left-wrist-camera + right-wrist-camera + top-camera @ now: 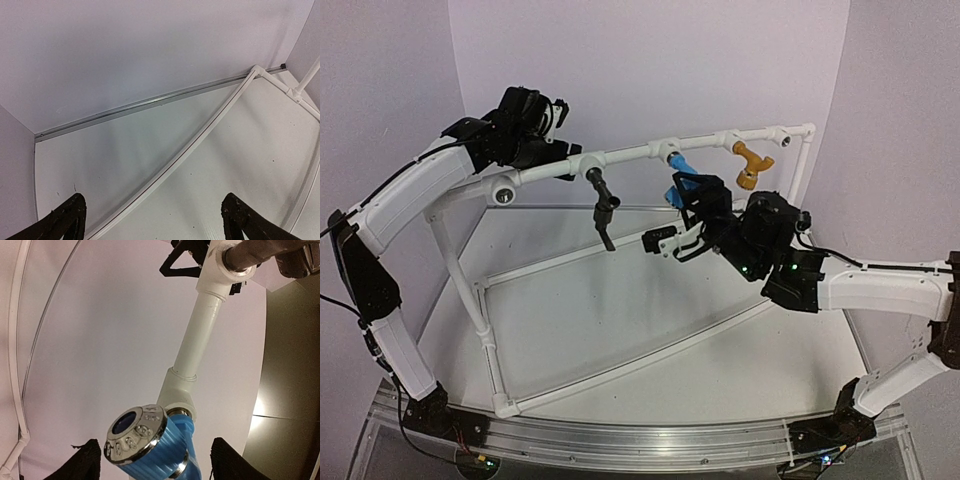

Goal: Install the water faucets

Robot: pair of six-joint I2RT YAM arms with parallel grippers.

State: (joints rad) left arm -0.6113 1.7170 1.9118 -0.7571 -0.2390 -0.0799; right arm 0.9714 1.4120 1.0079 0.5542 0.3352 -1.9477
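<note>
Blue tap, black tap, yellow tap: three; seemingly one frame.

White moulded shells along the long links of the left arm and right arm, with black housings at every joint. Black bases bolted at 7 and 5 o'clock in the overhead view. Thin black cables trailing beside the left arm and across the right forearm. Two small green lights on the right wrist block. Black with white parts on the left end effector and right end effector; matte, tapering fingers with rough, scuffed edges.
</note>
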